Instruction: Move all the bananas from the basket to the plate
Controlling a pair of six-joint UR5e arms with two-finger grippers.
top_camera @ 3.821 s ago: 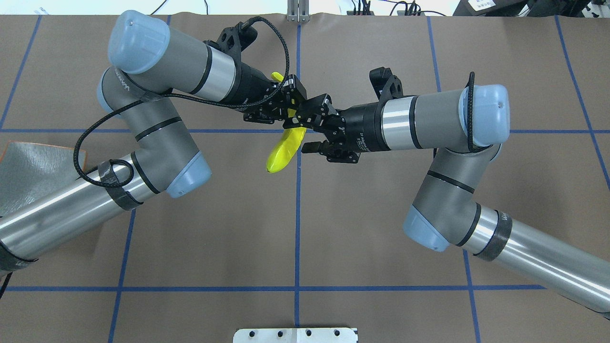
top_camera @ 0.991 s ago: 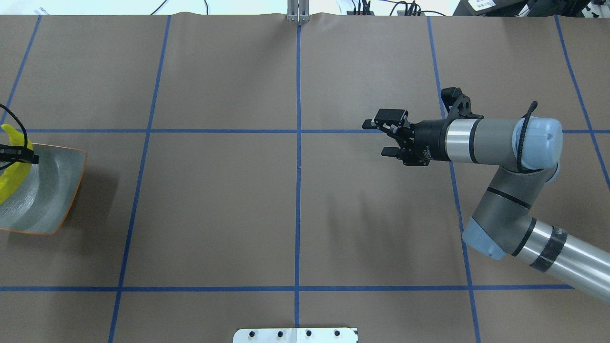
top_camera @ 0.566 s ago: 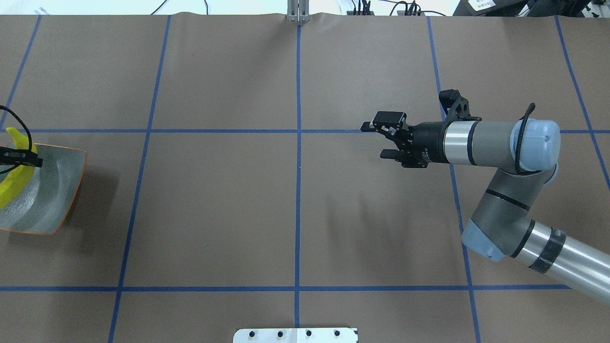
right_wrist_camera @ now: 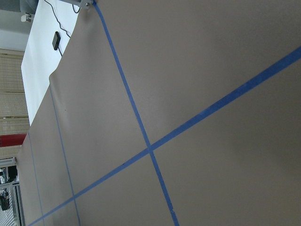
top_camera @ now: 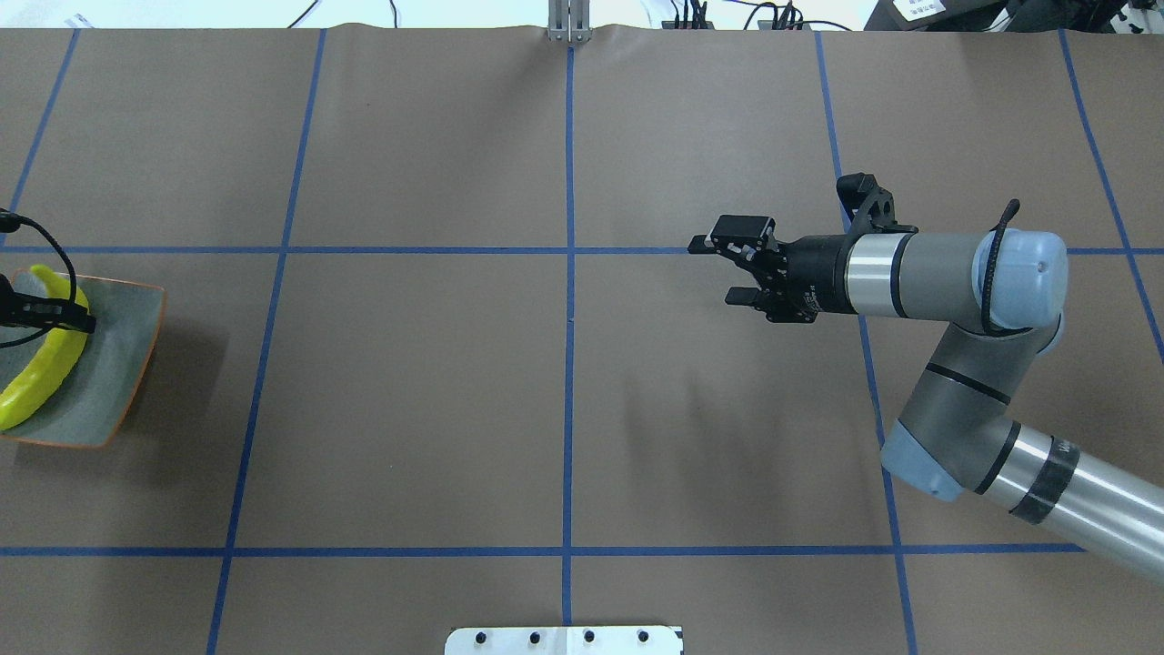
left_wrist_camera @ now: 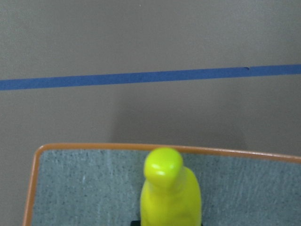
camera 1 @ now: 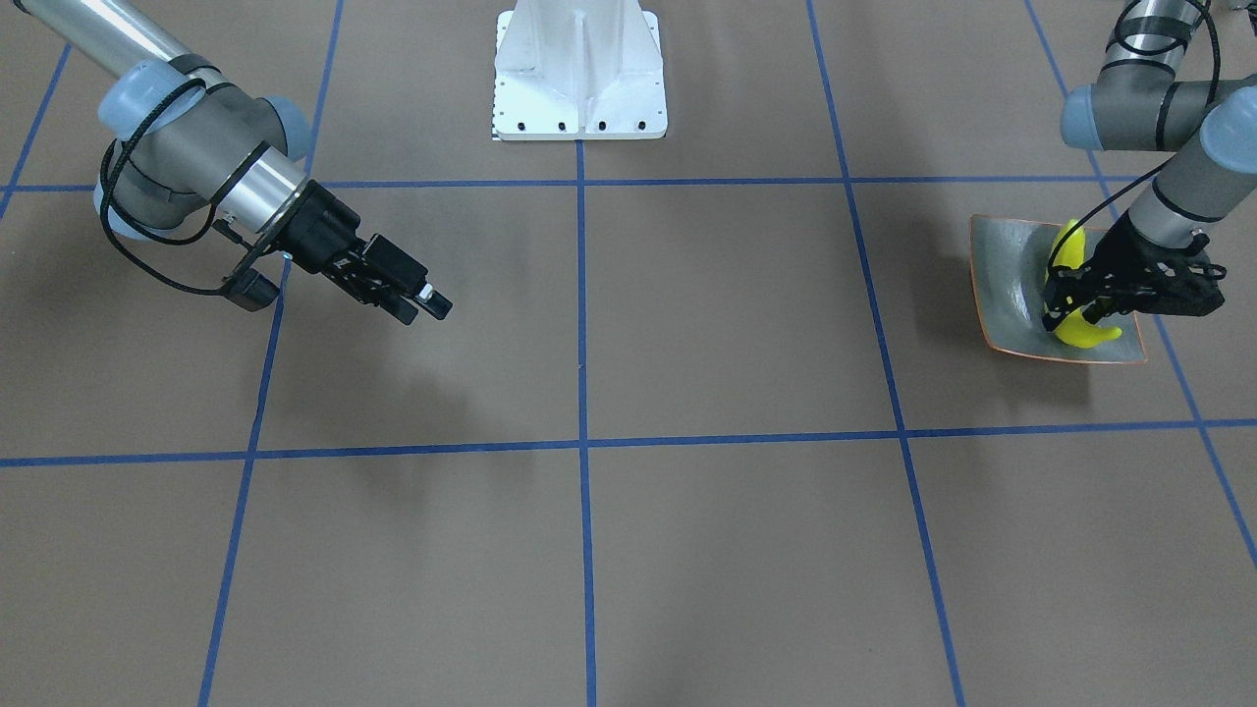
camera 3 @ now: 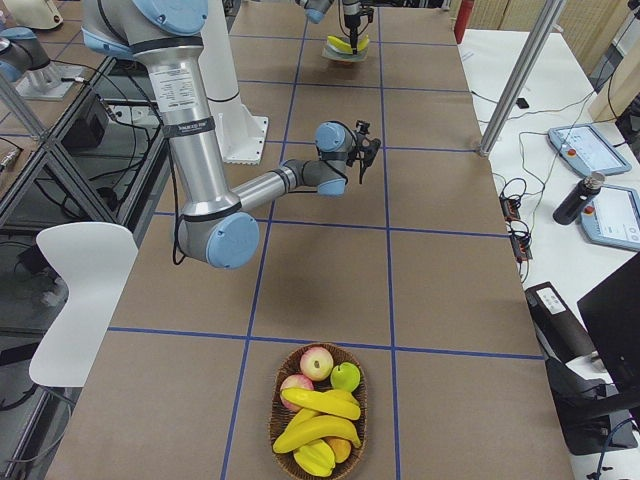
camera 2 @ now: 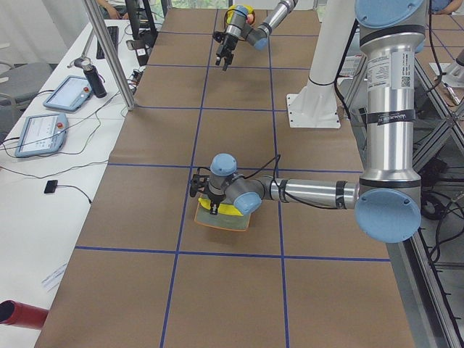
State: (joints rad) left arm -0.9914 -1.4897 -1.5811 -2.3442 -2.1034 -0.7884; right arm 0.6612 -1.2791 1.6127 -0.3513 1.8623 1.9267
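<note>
One yellow banana [camera 1: 1078,332] lies low over the grey-green plate [camera 1: 1000,285] with the orange rim. My left gripper [camera 1: 1072,299] is opening around its middle. The overhead view shows the same banana [top_camera: 41,377] slanting across the plate [top_camera: 118,364] at the far left edge. From the left wrist, the banana's end [left_wrist_camera: 164,181] sticks out over the plate [left_wrist_camera: 84,188]. My right gripper [top_camera: 714,270] hovers open and empty right of the table's centre. The basket [camera 3: 318,415] stands far off at the robot's right end and holds more bananas [camera 3: 318,418].
The basket also holds two red apples [camera 3: 317,362] and a green one [camera 3: 345,376]. The white robot base [camera 1: 579,74] stands at the middle of the near edge. Blue tape lines [top_camera: 569,273] cross the brown table cover.
The two grippers met at the table's centre around the banana; since then the left arm has carried it to the plate and lowered it. The right gripper has drawn back rightwards, open.
</note>
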